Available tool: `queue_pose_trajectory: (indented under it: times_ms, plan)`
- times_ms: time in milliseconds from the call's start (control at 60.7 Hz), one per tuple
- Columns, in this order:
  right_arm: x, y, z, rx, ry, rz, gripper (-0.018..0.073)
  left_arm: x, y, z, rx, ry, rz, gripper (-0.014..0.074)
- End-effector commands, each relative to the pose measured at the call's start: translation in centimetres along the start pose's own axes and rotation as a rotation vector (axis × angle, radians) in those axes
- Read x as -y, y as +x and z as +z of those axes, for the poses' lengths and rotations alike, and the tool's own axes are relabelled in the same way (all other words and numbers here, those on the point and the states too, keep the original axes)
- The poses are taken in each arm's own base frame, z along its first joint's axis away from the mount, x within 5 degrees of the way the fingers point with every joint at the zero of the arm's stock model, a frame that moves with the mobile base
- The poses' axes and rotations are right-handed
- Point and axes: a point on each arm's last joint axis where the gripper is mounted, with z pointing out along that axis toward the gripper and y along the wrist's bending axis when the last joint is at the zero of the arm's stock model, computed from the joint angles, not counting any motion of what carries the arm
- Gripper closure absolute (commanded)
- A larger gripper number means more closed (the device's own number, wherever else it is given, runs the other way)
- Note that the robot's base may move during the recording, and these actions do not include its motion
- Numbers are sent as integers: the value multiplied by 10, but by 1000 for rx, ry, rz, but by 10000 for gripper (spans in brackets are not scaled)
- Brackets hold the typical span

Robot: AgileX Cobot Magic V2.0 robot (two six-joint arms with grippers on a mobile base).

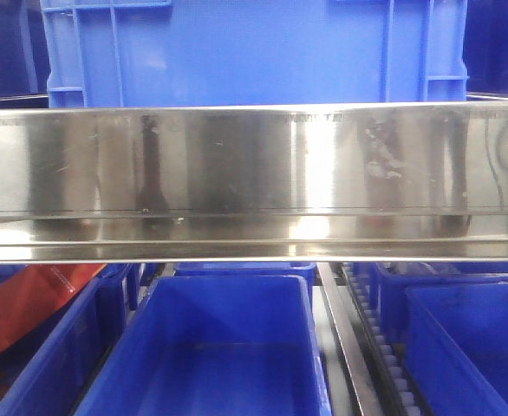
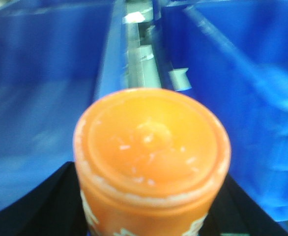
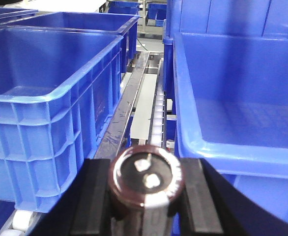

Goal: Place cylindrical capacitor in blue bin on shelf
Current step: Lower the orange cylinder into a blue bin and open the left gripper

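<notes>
Pads (image 3: 96,201) of right end effector (image 3: 146,199) clamp round, maroon-walled cylindrical capacitor (image 3: 146,174).

The steel shelf (image 1: 254,165) carries blue bins (image 1: 211,347).

The front camera faces the steel rail (image 1: 254,160) of the shelf (image 1: 410,234) square on and very near, so the rail fills the middle band, with a crate (image 1: 237,52) above it and bins (image 1: 228,284) below. Each wrist camera looks low along the lower tier toward its far end, the left one blurred and right behind an orange pot (image 2: 151,142), the right one just behind the capacitor (image 3: 146,177). A roller track (image 3: 156,113) between bins shows in all three
</notes>
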Motion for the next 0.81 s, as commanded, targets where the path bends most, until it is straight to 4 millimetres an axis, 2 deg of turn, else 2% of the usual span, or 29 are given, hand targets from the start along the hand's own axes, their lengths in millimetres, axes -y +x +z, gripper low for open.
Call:
queue_pose_trajectory:
  times_ms: [0,263,428,626,675,790]
  plan:
    - [0,-6,-3,52,5,-5,650,15,-21,4,49,97,44,707]
    - [0,-6,-3,52,5,-5,650,67,-93,42,78,311,116,707]
    - [0,-6,-3,54,5,-5,650,98,-127,86,67,378,108,707]
    - [0,-6,-3,54,5,-5,650,129,-132,147,-1,452,35,707]
    - [0,-6,-3,54,3,-3,650,137,-127,167,-32,461,27,707]
    - [0,-6,-3,54,3,-3,650,149,-115,198,-84,462,31,707]
